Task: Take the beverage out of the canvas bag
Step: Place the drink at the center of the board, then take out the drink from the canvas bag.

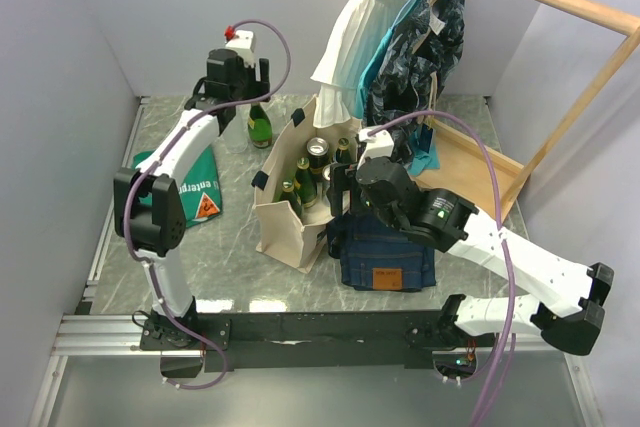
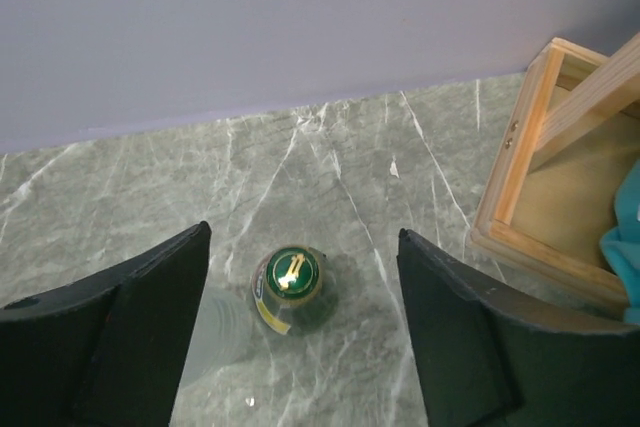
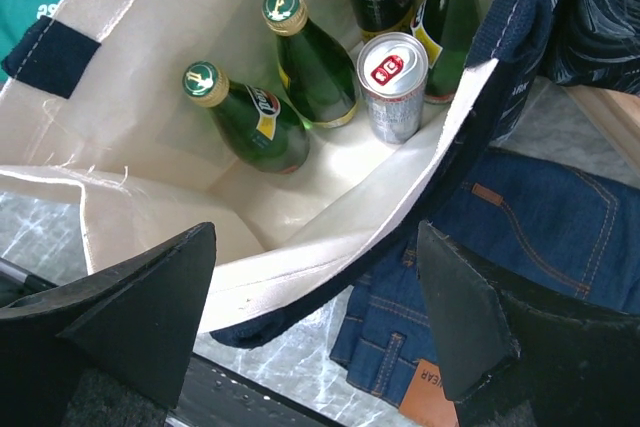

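BAG: cream canvas bag (image 3: pixel 150 37) with navy handles stood open, rim passing between the spread right pincer (image 3: pixel 318 232) | INSIDE: three green bottles (image 3: pixel 310 57) and two cans (image 3: pixel 392 87) beyond it | LEFT: left pincer (image 2: pixel 305 237) stood apart over a bottle (image 2: pixel 293 282), upright, untouched | NEAR: jeans (image 3: pixel 540 237) lay right of the right pincer

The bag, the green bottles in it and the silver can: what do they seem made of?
The canvas bag looks like thick woven cloth, cream and matte: it creases softly and shows loose threads at a fold. The green bottles look like glossy glass, with bright highlights on smooth curved sides. The silver can looks like shiny metal, probably aluminium, with a pull-tab lid.
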